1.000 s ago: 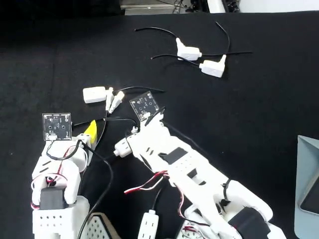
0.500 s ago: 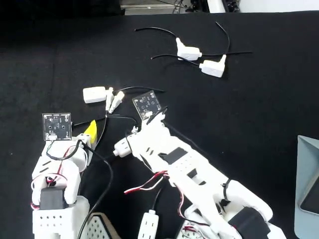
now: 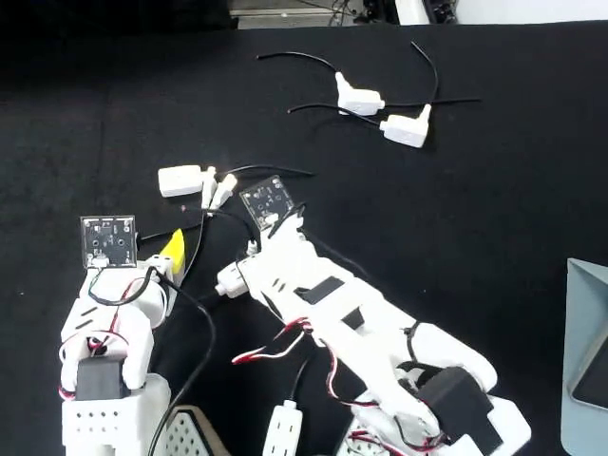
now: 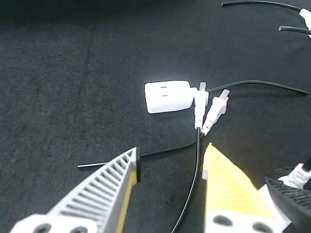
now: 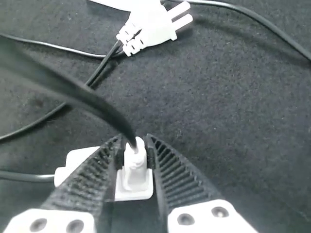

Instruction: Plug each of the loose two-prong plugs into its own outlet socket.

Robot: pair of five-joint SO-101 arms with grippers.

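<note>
A white outlet socket [image 3: 180, 180] [image 4: 167, 96] lies left of centre, with two loose white two-prong plugs [image 3: 217, 190] [image 4: 209, 104] [image 5: 153, 24] side by side against its right end. My right gripper [image 5: 133, 141] [image 3: 249, 242] is shut on another white plug [image 5: 131, 177], whose black cord runs up out of the jaws; it hangs a short way from the two loose plugs. My left gripper [image 4: 171, 153] [image 3: 163, 249] stands open just short of the socket, with a thin black cord [image 4: 192, 184] lying between its fingers.
Two more white sockets [image 3: 359, 97] [image 3: 406, 130] with black cords lie at the back of the black table [image 3: 494, 218]. A white power strip [image 3: 282, 427] sits at the front edge between the arms. A grey box [image 3: 584, 351] stands at the right edge.
The right arm has shifted slightly left and forward, toward the two loose plugs, with the plug still in its grip. The left arm has kept still.
</note>
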